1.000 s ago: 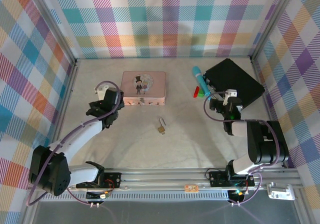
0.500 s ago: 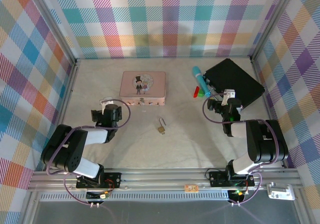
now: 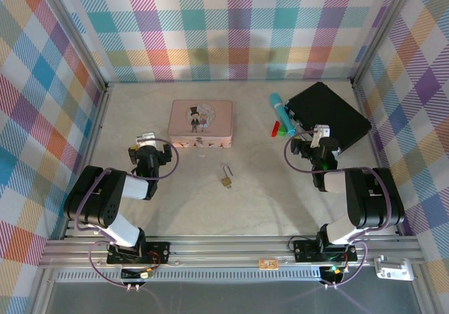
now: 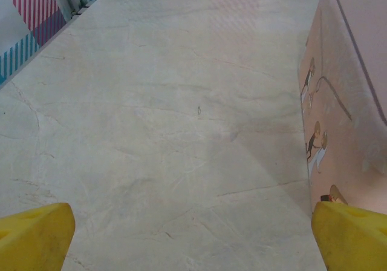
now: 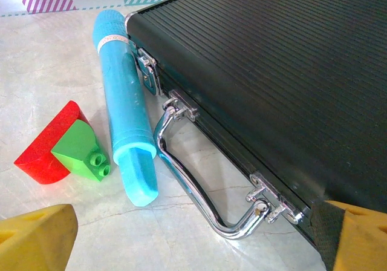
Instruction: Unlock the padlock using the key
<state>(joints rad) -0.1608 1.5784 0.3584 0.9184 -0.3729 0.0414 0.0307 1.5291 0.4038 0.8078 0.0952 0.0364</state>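
Moved since a second ago: left arm has folded back toward its base, drawing the left gripper a little nearer the front rail; right arm and padlock are unchanged.
Padlock: small brass block with a thin silver shackle, lying alone on the pale table, near the middle, in front of the pink tin and between the two arms; apart from both grippers.
Left gripper: jaws spread wide with nothing between them; yellow fingertips sit at the two lower corners of the wrist view, over bare table.
Left gripper, position: just left of the pink tin's front corner, pointing toward the far wall.
Pink tin: rectangular, lid printed with two small figures; its side wall runs along the right edge of the left wrist view.
Right gripper: jaws also spread wide, gripping nothing; in the wrist view its fingertips frame the case handle.
Black case: ribbed, with chrome latches and handle, at the far right of the table.
Teal cylinder: lying alongside the case's handle side.
Red piece and green piece: touching each other, just left of the cylinder's near end.
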